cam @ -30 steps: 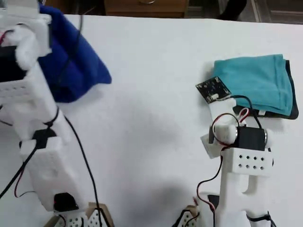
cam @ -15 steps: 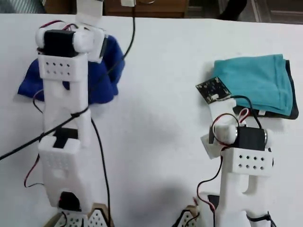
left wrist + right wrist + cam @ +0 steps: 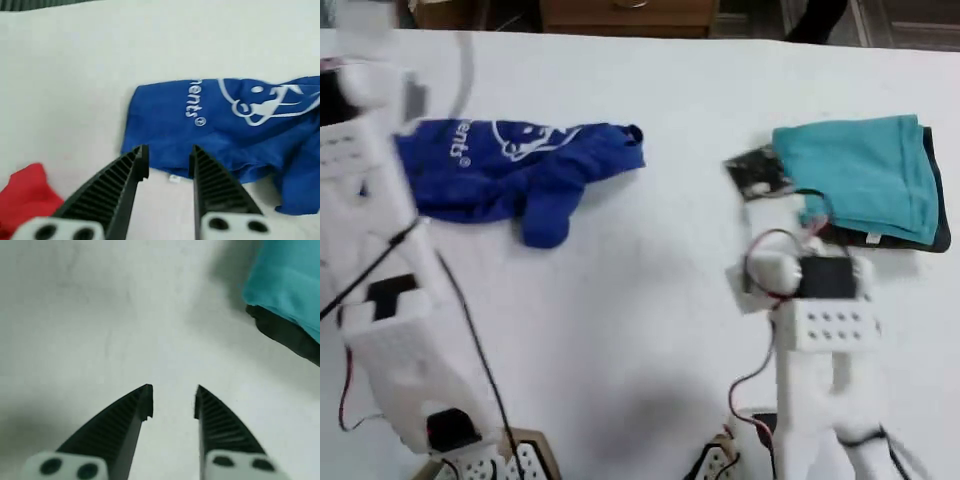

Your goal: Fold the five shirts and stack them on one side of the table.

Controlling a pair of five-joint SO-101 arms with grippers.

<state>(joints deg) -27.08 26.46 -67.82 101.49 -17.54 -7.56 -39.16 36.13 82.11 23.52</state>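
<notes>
The white table [image 3: 650, 130] carries everything. The left arm [image 3: 390, 330] stands along the table's left side and the right arm [image 3: 820, 340] rises from the near edge on the right half.

A blue shirt [image 3: 510, 165] with white print lies unfolded and rumpled on the left half of the table, toward the far side, one sleeve trailing toward the middle. At the right edge a folded teal shirt [image 3: 865, 175] rests on top of a folded black shirt [image 3: 920, 240], whose dark rim shows along the stack's near and right sides. In the left wrist view a piece of red cloth [image 3: 25, 195] lies on the table near the blue shirt, apart from it.

The left gripper [image 3: 168, 155] hangs over the blue shirt's hem, its jaws apart and gripping nothing. The right gripper [image 3: 172, 397] is over bare table beside the teal-and-black stack, jaws likewise apart and empty
</notes>
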